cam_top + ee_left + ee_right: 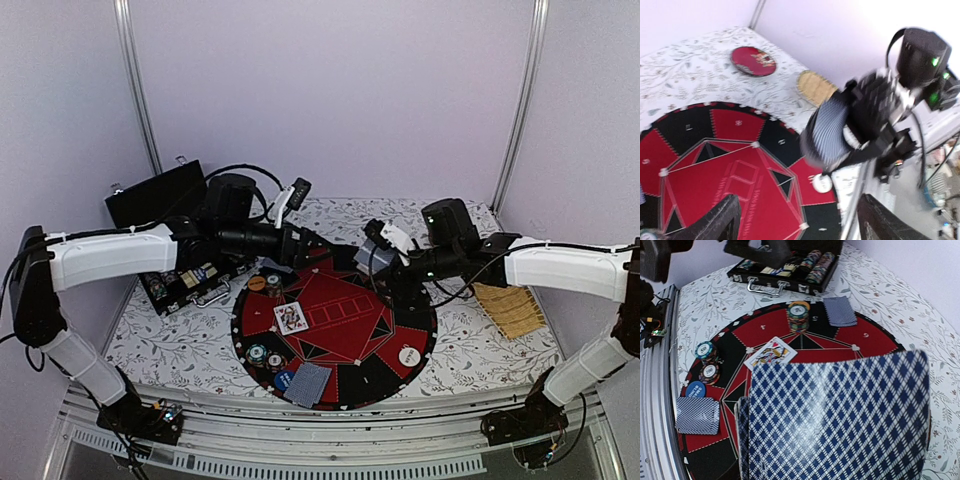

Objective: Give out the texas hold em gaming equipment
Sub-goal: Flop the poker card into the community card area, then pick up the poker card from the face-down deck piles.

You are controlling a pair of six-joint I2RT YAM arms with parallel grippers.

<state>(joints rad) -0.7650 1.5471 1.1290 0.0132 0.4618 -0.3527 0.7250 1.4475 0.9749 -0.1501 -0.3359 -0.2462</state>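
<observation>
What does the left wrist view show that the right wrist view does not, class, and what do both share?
Only the left wrist view: the dark red plate, straw mat and white button. Only the right wrist view: the chip case, chip stack, face-up card and blue button. Both: the held deck of cards and the poker mat.

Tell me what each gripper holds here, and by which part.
The right gripper holds a deck of cards, clamped by one end, the rest sticking out. The left gripper is open and holds nothing.
</observation>
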